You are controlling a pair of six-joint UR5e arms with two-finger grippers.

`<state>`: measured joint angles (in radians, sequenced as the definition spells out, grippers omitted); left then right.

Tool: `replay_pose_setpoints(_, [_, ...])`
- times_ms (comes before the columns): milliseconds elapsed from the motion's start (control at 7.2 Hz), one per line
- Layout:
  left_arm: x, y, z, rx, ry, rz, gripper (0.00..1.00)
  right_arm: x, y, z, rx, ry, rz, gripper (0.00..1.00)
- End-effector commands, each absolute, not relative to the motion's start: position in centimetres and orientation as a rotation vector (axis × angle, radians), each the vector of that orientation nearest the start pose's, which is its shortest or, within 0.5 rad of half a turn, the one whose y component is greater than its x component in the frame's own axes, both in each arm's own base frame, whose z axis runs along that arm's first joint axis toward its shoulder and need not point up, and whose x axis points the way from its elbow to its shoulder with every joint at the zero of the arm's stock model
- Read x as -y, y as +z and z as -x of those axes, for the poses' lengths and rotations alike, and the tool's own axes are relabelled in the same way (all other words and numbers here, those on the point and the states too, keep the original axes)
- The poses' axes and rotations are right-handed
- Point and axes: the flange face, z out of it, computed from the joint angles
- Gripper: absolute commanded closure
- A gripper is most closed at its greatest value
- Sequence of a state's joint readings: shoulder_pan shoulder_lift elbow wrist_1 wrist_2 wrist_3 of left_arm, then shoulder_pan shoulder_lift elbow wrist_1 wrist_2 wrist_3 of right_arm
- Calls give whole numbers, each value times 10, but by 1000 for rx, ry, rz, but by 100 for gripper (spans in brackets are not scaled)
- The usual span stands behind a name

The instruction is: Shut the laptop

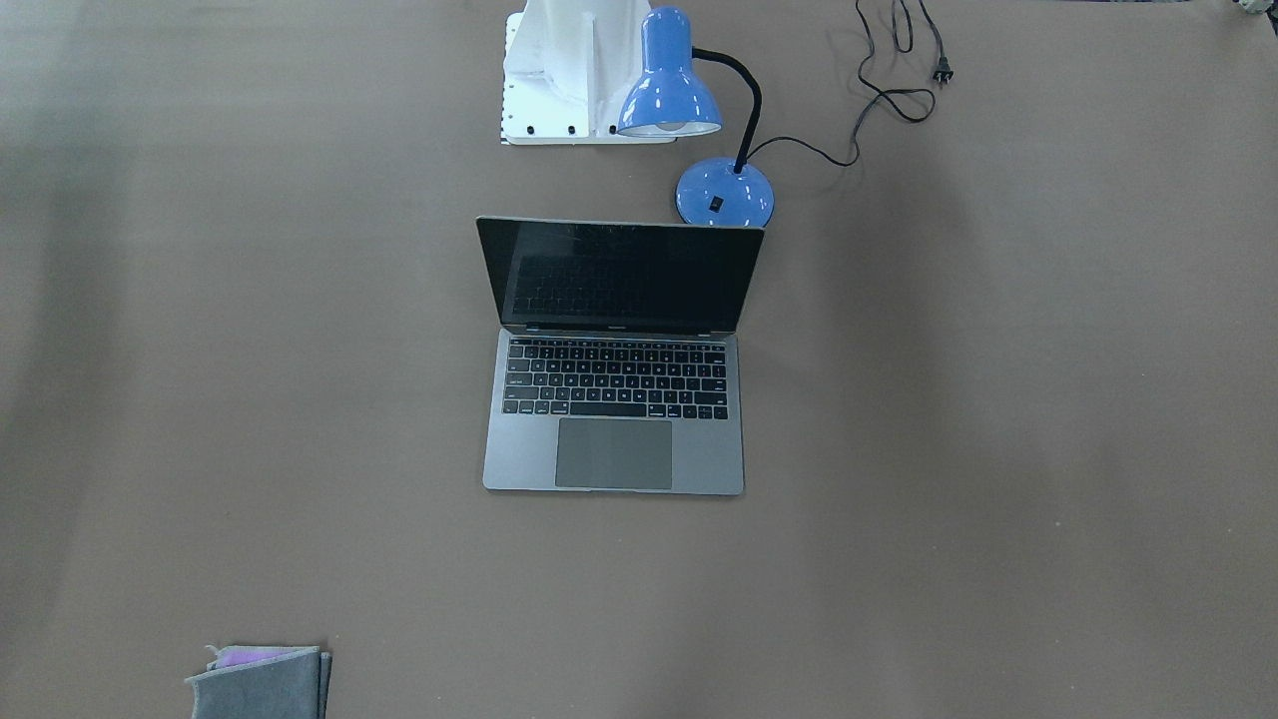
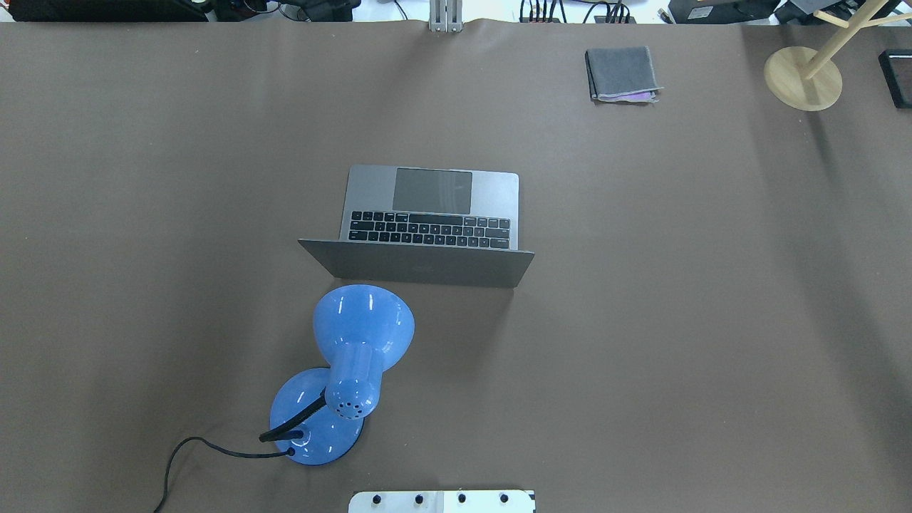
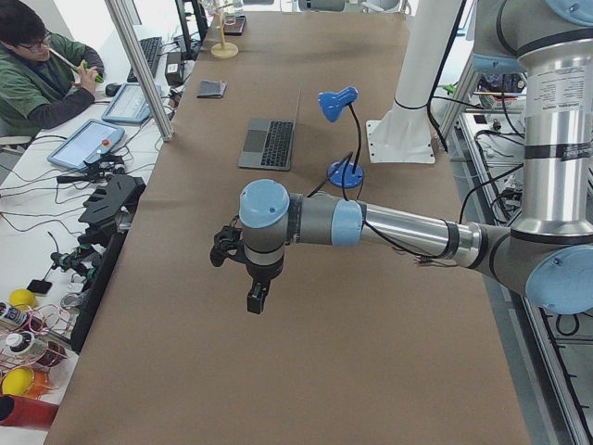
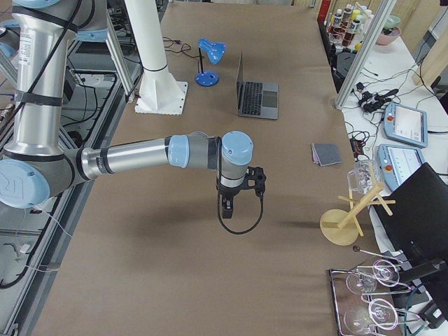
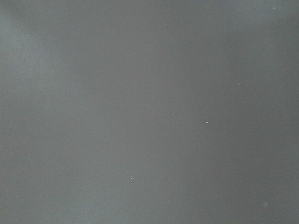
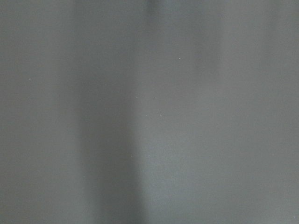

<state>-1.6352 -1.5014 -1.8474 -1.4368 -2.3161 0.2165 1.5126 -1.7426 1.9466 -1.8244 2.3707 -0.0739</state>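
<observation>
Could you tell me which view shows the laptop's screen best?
The front-facing view: the open laptop faces it, screen fully visible. Overhead sees the lid's back; both side views show it small and far; the wrist views miss it.

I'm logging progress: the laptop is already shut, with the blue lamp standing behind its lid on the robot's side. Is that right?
Not quite. The laptop is open, its screen raised and keyboard showing, as the exterior front-facing view makes plain. The blue lamp does stand behind its lid on the robot's side.
</observation>
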Motion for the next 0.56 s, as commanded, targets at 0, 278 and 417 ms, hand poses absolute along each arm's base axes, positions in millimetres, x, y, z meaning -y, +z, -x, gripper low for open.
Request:
replay_pose_setpoints(0, [465,555,96,-717,203,-253,0,418,569,-38,799,-143,-50,0])
replay_pose_setpoints(278, [475,536,97,-679,286,-463,0,425,553,-37,797,-203,-202,0])
replay_pose_setpoints(417, [490,526,97,-651,334,-607,0,430,540,-36,795,-245,-311,0])
